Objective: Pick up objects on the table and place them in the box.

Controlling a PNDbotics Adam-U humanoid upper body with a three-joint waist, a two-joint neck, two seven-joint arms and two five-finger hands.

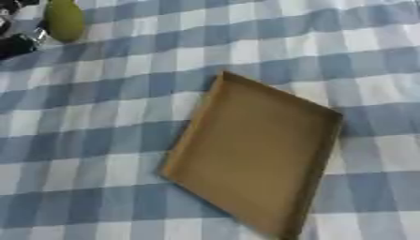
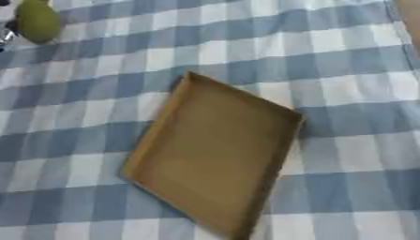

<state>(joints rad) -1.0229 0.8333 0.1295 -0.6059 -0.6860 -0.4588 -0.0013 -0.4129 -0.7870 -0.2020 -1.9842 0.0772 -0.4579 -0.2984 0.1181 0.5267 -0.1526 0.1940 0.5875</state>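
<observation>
Blue-and-white checked tablecloth (image 1: 98, 122) covers whole table, slightly rumpled; tan strip (image 2: 410, 14) at far right edge.

Shallow brown cardboard box (image 1: 250, 157), open and empty, lying askew at the table's middle before me; yellow-green rounded object (image 1: 64, 20) resting near the far left corner.

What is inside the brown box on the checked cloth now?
Nothing can be seen inside the box: its whole brown floor shows bare. The green object is outside it, at the upper left by the left hand. Only the cloth beneath the box is covered.
</observation>
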